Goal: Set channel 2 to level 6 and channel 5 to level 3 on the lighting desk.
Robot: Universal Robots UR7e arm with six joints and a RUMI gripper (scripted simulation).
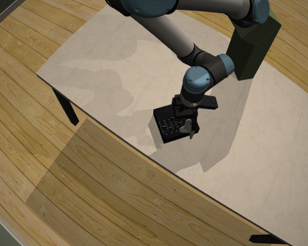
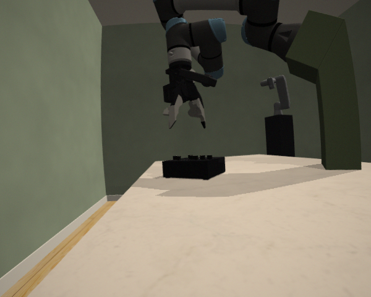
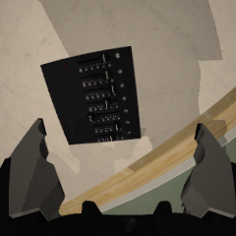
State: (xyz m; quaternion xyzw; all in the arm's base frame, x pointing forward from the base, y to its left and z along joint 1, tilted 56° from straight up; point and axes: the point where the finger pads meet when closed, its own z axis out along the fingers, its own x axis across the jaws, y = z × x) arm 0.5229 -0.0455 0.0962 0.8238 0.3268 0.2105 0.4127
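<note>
The lighting desk (image 1: pixel 175 124) is a small black box near the table's front edge. It also shows in the exterior view (image 2: pixel 193 166) and in the wrist view (image 3: pixel 90 95). Several fader tracks with small caps run across its top; the levels are too small to read. My gripper (image 2: pixel 187 122) hangs open and empty well above the desk, with its fingers pointing down. In the wrist view both grey fingers stand wide at the left and right, with the gripper (image 3: pixel 120 169) below the desk in the picture. In the top view the gripper (image 1: pixel 187 128) hides the desk's right part.
A dark green pedestal (image 1: pixel 252 44) carries the arm's base at the table's back. A black stand with a grey device (image 2: pixel 279 127) is at the far edge. The table edge and the wooden floor (image 3: pixel 162 164) lie close beside the desk.
</note>
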